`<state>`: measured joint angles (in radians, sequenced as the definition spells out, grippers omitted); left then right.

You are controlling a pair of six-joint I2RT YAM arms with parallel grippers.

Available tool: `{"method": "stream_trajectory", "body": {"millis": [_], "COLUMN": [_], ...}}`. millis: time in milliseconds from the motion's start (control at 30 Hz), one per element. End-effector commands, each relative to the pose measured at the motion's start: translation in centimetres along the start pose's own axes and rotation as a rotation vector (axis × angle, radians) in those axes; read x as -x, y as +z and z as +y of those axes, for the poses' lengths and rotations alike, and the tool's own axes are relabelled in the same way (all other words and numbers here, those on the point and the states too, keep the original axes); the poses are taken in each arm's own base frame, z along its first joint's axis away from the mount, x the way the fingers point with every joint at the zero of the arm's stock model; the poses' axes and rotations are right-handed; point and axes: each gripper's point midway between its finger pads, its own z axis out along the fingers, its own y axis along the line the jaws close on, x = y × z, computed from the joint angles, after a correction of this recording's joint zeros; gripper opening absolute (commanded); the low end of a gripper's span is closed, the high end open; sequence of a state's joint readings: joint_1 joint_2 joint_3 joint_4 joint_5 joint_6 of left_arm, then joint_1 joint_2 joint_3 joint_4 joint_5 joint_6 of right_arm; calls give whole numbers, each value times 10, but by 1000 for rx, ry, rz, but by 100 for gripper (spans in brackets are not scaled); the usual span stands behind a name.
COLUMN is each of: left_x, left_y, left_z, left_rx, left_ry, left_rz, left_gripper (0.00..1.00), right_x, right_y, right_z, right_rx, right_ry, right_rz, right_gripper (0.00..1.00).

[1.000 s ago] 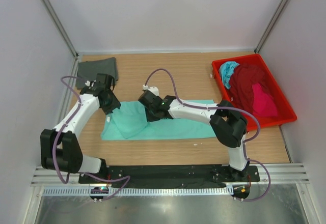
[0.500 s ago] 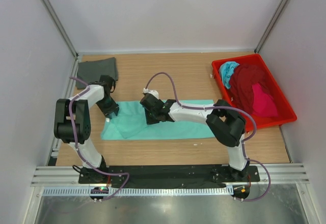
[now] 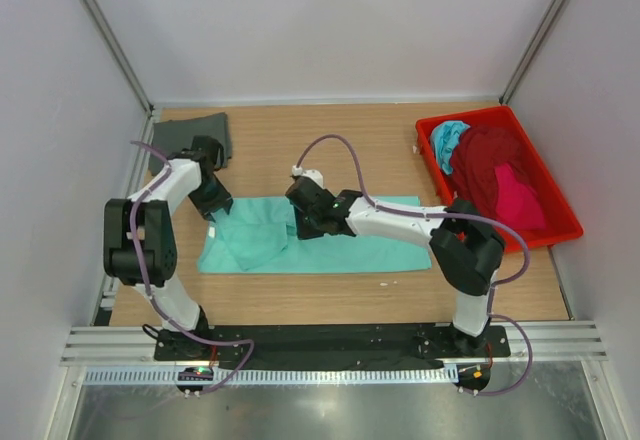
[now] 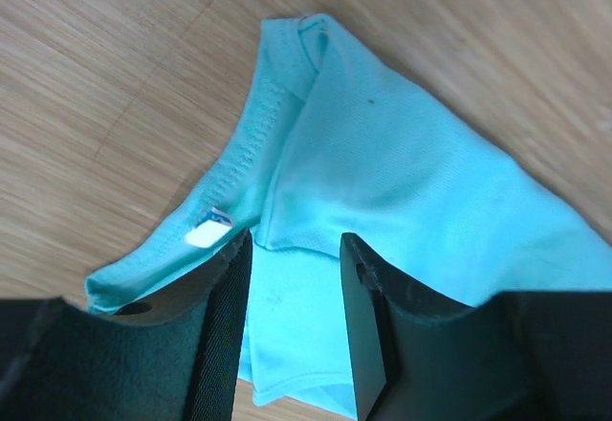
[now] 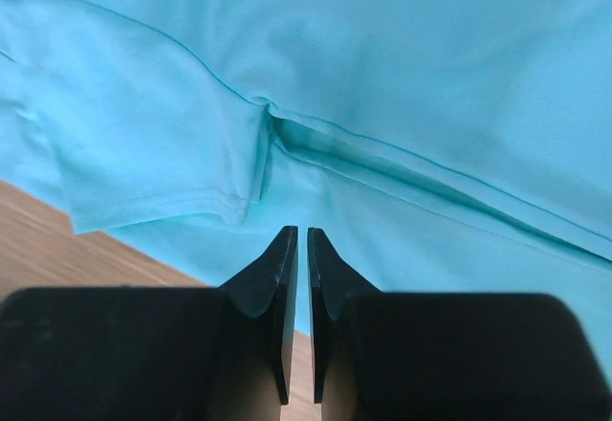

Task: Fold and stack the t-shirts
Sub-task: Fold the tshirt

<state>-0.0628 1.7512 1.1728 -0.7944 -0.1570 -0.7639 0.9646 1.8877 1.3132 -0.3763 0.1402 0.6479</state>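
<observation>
Left pincer point(image 4: 292, 249) over half-hidden mint t-shirt point(image 4: 382, 163)

The right arm point(image 3: 400, 222) hides the twelve o'clock edge of the mint green t-shirt point(image 3: 340, 255). Print on the collar label point(image 4: 207, 232) is too small to read. At two o'clock the maroon t-shirt point(image 3: 490, 160) buries part of the pink t-shirt point(image 3: 518, 198).

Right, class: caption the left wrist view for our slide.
Left gripper, jaws apart, over the collar of the mint green t-shirt.
</observation>
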Motion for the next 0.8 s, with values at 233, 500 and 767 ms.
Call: {"method": "stream_trajectory", "body": {"millis": [233, 500, 767], "left_x": [8, -13, -9], "left_y": [-46, -8, 25], "left_z": [-27, -50, -65], "left_rx": [-115, -88, -22], "left_ry": [57, 117, 158], "left_rz": [-97, -27, -7], "left_gripper": [44, 42, 42], "right_x": [58, 91, 104], "right_y": [-61, -99, -107], "right_z": [-52, -86, -108], "right_rx": [-59, -99, -113], "right_ry": [87, 154, 206], "right_rz": [-147, -270, -325], "right_gripper": [15, 15, 14]}}
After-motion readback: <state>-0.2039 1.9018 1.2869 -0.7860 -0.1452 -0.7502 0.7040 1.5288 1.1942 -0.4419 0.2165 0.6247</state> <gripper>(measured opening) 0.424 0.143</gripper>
